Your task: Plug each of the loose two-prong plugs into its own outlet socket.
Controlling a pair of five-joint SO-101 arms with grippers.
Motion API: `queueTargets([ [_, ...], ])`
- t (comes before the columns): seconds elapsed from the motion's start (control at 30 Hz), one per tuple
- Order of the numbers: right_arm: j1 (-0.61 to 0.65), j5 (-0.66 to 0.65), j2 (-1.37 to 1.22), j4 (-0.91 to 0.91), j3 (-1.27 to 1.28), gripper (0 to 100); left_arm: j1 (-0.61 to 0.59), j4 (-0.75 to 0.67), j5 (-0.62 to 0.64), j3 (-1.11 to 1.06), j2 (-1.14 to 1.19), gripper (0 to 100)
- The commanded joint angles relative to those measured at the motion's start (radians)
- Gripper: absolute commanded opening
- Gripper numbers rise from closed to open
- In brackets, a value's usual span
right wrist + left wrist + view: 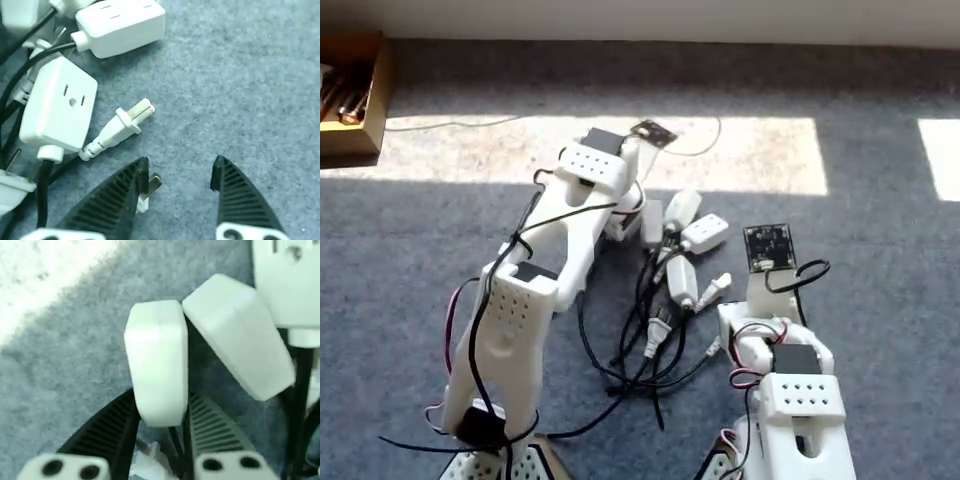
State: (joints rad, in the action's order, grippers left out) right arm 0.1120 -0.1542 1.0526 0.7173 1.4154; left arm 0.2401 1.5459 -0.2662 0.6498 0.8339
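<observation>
My left gripper (165, 412) is shut on a white outlet socket block (157, 365), its black fingers (120, 427) pressed against both sides. A second socket block (240, 340) leans against the held one. In the high view this gripper (620, 225) sits at the cluster of sockets (682, 208). My right gripper (181, 162) stands open just above the carpet. A loose white two-prong plug (125, 125) lies ahead of it, beside a three-hole socket (65, 110). Another plug's prongs (152, 184) poke out next to one finger (132, 192). In the high view the white plug (717, 288) lies by the right gripper (745, 300).
Black cords (640, 350) tangle on the grey carpet between the two arms, with another plug (658, 330) among them. A further socket (120, 22) lies beyond the white plug. A wooden box (355, 95) stands at the far left. Bare carpet (250, 90) spreads beside the plug.
</observation>
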Motion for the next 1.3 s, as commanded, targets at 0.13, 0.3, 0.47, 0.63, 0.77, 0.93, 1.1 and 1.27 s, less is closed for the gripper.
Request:
queueTargets([
  [0.13,0.005,-0.008,0.016,-0.019,-0.007,21.2,-0.188,0.130,-0.166,0.145,-0.016,0],
  [0.3,0.005,-0.008,0.016,-0.019,-0.007,21.2,-0.394,0.215,-0.331,0.400,-0.041,0],
  [0.47,0.005,-0.008,0.016,-0.019,-0.007,21.2,-0.599,0.213,-0.505,0.611,-0.180,0],
  [0.63,0.005,-0.008,0.016,-0.019,-0.007,21.2,-0.794,0.158,-0.609,0.829,-0.292,0],
  [0.77,0.005,-0.008,0.016,-0.019,-0.007,21.2,-0.901,0.078,-0.675,0.990,-0.344,0],
  [0.93,0.005,-0.008,0.016,-0.019,-0.007,21.2,-0.914,0.204,-0.752,1.000,-0.447,0],
  [1.1,0.005,-0.008,0.016,-0.019,-0.007,21.2,-0.924,0.252,-0.695,0.722,-0.484,0],
  [1.27,0.007,-0.008,0.016,-0.019,-0.007,21.2,-0.921,0.252,-0.671,0.062,-0.688,0],
])
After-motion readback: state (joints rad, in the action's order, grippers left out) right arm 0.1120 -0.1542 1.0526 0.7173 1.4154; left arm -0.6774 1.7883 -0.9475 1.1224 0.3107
